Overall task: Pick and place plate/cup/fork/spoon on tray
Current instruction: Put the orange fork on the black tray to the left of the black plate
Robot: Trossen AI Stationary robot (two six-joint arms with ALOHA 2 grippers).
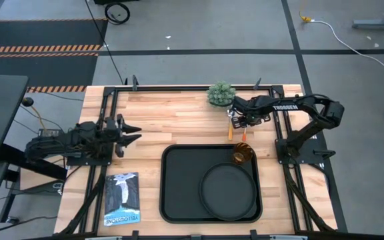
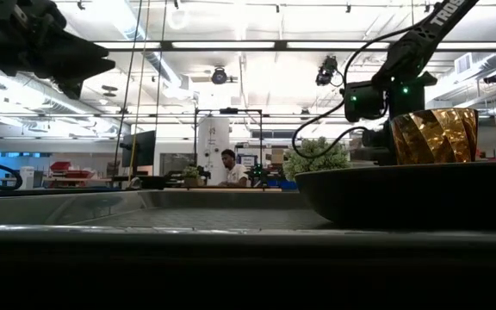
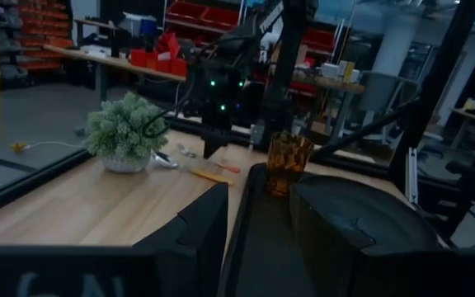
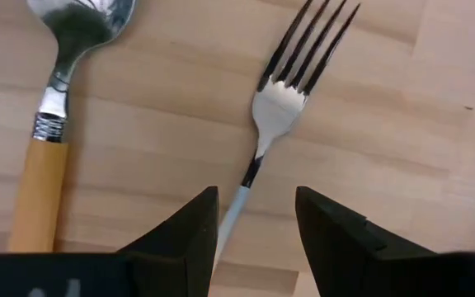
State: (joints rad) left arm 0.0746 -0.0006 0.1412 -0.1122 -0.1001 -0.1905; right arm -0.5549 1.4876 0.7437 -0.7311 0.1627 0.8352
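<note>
Right wrist view alone resolves fork [image 4: 283, 107] beside spoon [image 4: 60, 91]; right gripper [image 4: 256, 223] released, fingers straddling the fork's neck, pointing down

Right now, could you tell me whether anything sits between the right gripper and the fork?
Nothing visible does. The right gripper hangs open directly over the fork, its fingers straddling the handle on bare wood. The spoon lies apart to one side, clear of both fingers.

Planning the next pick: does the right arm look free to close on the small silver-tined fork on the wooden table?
Probably yes. The right gripper is open directly over the fork, its fingers straddling the neck, nothing between. The orange-handled spoon lies apart, to one side.
</note>
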